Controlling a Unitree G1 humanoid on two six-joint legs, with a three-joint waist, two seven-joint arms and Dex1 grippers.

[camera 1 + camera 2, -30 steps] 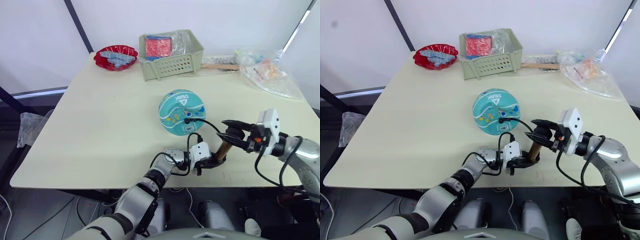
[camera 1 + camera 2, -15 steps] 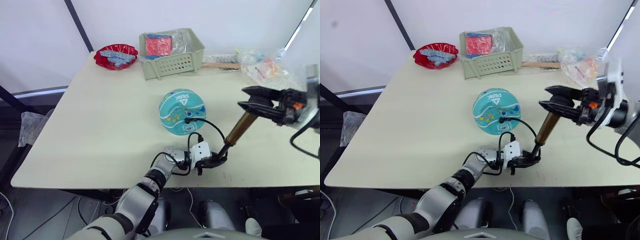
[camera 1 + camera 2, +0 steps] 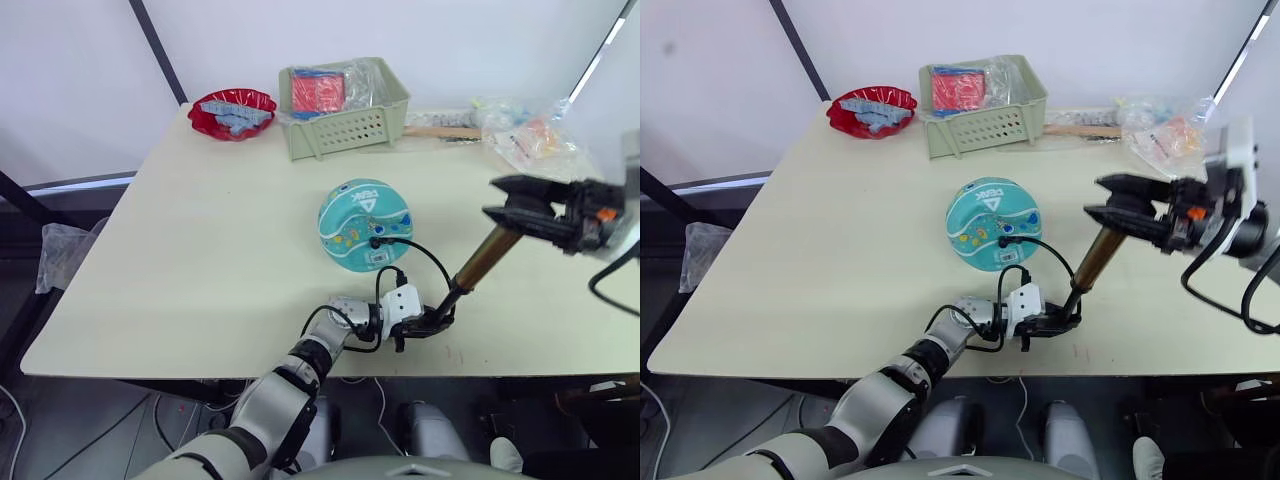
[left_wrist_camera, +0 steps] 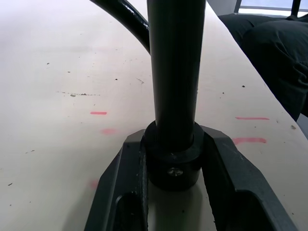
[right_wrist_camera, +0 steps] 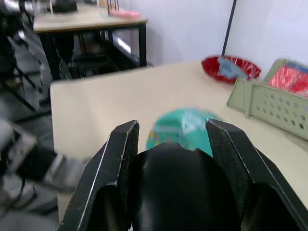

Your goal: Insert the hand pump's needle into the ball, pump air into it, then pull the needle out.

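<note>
With the thin metal needle (image 3: 374,240) seated in the teal-turquoise, white-seamed ball (image 3: 364,224) mid-worktop (image 3: 200,250): pumping stroke. Left gripper (image 3: 437,321) clamped on gold-bronze hand pump (image 3: 480,262) base near front edge; right gripper (image 3: 518,207) closed around black T-handle, drawn out. Next: push down.

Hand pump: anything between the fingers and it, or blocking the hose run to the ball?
Nothing visible. The left gripper grips the hand pump at its base, the right gripper its handle. The hose arcs freely over bare table to the ball.
</note>
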